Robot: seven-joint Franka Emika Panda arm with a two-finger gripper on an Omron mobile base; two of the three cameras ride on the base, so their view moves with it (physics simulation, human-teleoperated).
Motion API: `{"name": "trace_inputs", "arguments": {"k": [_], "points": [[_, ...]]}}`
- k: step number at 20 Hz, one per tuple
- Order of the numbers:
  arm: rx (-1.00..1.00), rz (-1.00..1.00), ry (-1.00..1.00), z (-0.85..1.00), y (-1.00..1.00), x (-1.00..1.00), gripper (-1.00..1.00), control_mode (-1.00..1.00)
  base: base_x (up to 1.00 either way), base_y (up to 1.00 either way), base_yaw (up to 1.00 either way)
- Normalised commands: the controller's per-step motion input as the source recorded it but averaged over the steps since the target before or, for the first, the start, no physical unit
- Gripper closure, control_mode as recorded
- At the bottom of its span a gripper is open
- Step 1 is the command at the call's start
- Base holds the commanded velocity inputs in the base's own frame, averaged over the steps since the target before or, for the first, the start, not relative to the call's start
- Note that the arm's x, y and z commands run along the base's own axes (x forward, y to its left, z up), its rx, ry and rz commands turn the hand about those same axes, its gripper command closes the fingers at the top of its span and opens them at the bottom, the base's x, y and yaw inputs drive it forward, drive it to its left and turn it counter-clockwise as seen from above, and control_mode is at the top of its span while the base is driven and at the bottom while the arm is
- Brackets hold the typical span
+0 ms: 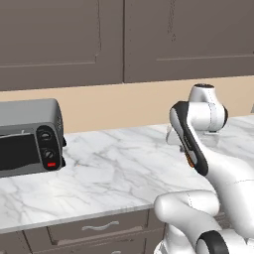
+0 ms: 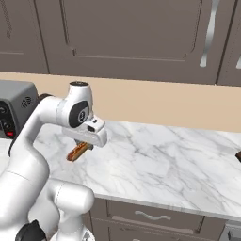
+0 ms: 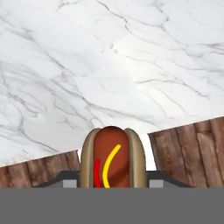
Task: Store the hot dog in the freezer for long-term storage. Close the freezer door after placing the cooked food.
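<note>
Hot dog [image 3: 112, 156] sits pinched in the clenched claw [image 2: 81, 149], lifted clear above the marble table [image 2: 160, 155]. It looks light and soft, with a bun that could crush or slide, so a gentle hold across the bun's sides at mid-length seems safest.

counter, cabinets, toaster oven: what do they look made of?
Counter: polished marble or marble-look stone, white with grey veins. Cabinets: matte brown painted wood, probably; panelled doors, no visible grain. Toaster oven: grey brushed-metal-looking shell, dark glossy glass-like door, black knobs.
</note>
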Motion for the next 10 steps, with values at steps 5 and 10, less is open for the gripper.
{"name": "trace_inputs", "arguments": {"k": [5, 10], "points": [[-0.01, 0.17, 0.01, 0.48, -0.02, -0.62, 1.00, -1.00, 0.00, 0.00, 0.00], [0.00, 0.13, 0.00, 0.21, -0.11, -0.39, 1.00, -1.00, 0.00, 0.00, 0.00]]}}
